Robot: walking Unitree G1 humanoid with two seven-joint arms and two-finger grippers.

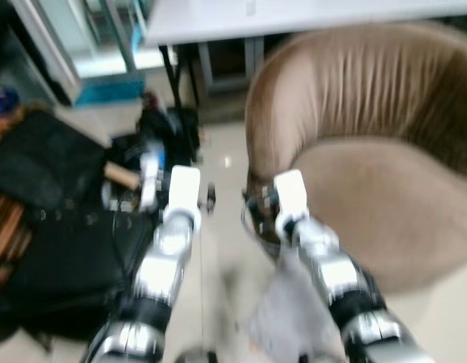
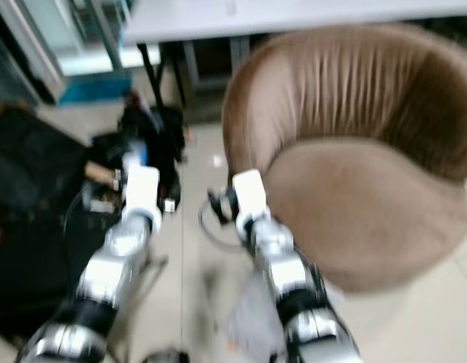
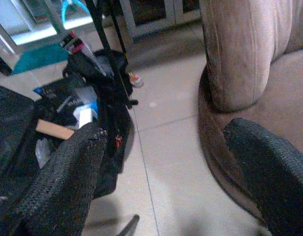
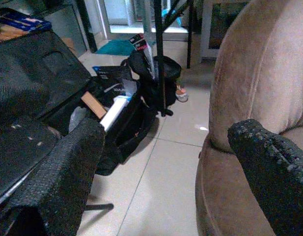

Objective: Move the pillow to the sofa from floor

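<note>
Pale grey, soft, blurred shape (image 1: pixel 282 314) low down behind the right gripper (image 4: pixel 168 132), under that arm's silver forearm, over the tiled floor (image 3: pixel 166 98); probably the pillow, though too smeared to be sure, and impossible to tell whether touching the arm or lying on the tiles. Not between either pair of fingers.

Right gripper held out forward, black fingers (image 4: pixel 68 172) spread wide with nothing between them, only floor and furniture beyond. Just to its right, close by, the curved outer wall of the brown sofa (image 1: pixel 384 204), a round tub-shaped seat with pleated back and bare cushion.

Left gripper (image 3: pixel 163 137) raised alongside, to the left of the right one, fingers (image 3: pixel 68 177) likewise wide apart and holding nothing. Same sofa wall ahead and to its right; ahead and to its left, open black bags (image 1: pixel 59 249) on the floor with loose clutter inside, among it a light wooden piece (image 4: pixel 94 104).

Farther ahead of both grippers, black metal legs (image 4: pixel 158 54) of a pale-topped table (image 1: pixel 294 15), a small dark bag at their foot
</note>
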